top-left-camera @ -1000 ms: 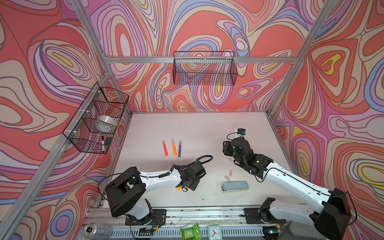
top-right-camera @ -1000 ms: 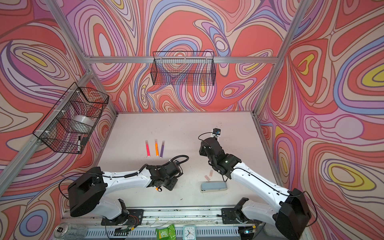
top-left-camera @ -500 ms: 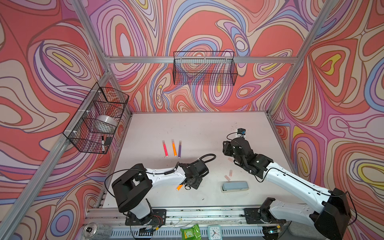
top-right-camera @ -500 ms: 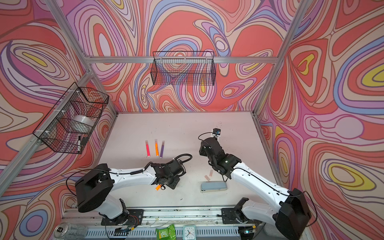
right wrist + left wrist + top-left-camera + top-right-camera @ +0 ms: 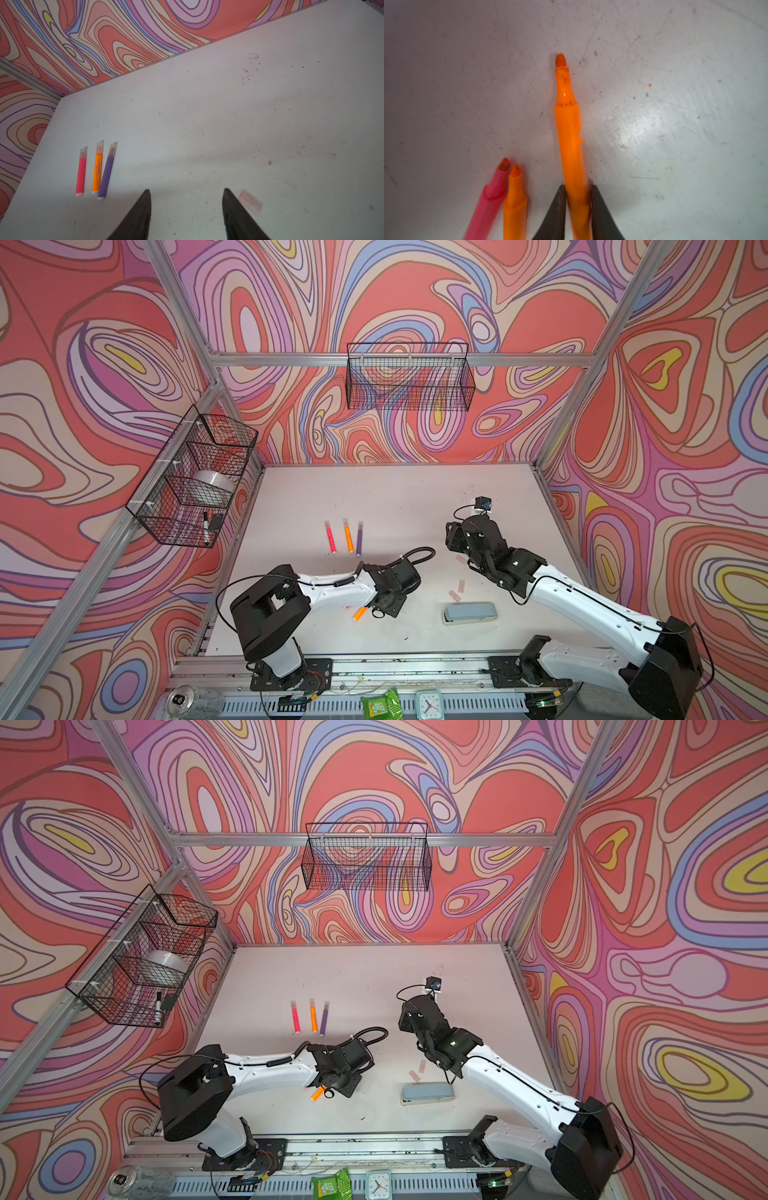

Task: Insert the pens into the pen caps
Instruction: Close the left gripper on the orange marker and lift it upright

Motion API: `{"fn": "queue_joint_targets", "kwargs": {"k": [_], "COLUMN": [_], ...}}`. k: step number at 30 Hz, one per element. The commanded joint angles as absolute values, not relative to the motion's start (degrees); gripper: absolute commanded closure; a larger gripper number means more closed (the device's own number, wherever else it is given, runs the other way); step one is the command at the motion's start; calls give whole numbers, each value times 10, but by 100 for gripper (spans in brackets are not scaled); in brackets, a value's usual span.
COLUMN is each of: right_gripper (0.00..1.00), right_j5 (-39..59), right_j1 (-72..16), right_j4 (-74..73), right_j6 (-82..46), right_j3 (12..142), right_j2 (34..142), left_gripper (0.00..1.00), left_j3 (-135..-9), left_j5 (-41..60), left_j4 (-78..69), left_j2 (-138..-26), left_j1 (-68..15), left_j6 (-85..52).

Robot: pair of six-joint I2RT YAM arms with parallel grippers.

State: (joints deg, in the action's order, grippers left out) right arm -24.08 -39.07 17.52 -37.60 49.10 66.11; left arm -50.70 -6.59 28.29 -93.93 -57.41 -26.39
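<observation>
Three walls (image 5: 124,364) in swirled red, pink, lilac and cream, framed in aluminium, enclose one tabletop (image 5: 395,497): matt off-white, scuffed, and speckled with dark marks (plus one tiny orange fleck (image 5: 650,85)).

1. Side wire basket (image 5: 195,477), left wall: holds a grey tape roll (image 5: 212,483) and a black-capped marker (image 5: 205,526).
2. Rear wire basket (image 5: 409,377), back wall.
3. Capped pink pen (image 5: 331,537), capped orange pen (image 5: 348,537) and capped purple pen (image 5: 359,538): side by side, roughly parallel, left of centre. The orange barrel carries dark print, too small to read.
4. Bare pink pen (image 5: 488,203) and bare orange pen (image 5: 515,199): uncapped, touching each other, just beside item 5.
5. Held orange pen (image 5: 570,133): front of the tabletop, left of centre, tip uncapped. A white mark on its barrel is unreadable. The left fingers (image 5: 554,212) are narrowed onto its barrel, one on each side.
6. Loose caps (image 5: 460,585): three pale pink ones, right of centre, lying apart from one another.
7. Grey-blue stapler (image 5: 469,612): just in front of the caps.
8. Right fingers (image 5: 137,218): spread apart with bare tabletop between them and one cap (image 5: 250,202) just beside.
9. Front rail: drink can (image 5: 183,699), green packet (image 5: 380,707) and small clock (image 5: 428,704). The packet's print is not legible.
</observation>
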Motion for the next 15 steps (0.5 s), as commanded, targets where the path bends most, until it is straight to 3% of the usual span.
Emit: {"fn": "queue_joint_targets", "kwargs": {"k": [1,7,15], "right_gripper": [44,44,44], "right_j5": [-240,-243,-257], "right_j1": [-389,-388,-388], "right_j4": [178,178,170], "right_j6": [-378,-378,-391], "right_j3": [496,494,476], "right_j2": [655,652,626], "left_gripper": [77,85,88], "left_j3": [-500,-494,-527], "left_j5": [-94,-95,-58], "left_j4": [319,310,282], "left_j2": [-975,-974,-927], "left_j1": [-571,-571,-519], "left_j6": [-270,-271,-252]}}
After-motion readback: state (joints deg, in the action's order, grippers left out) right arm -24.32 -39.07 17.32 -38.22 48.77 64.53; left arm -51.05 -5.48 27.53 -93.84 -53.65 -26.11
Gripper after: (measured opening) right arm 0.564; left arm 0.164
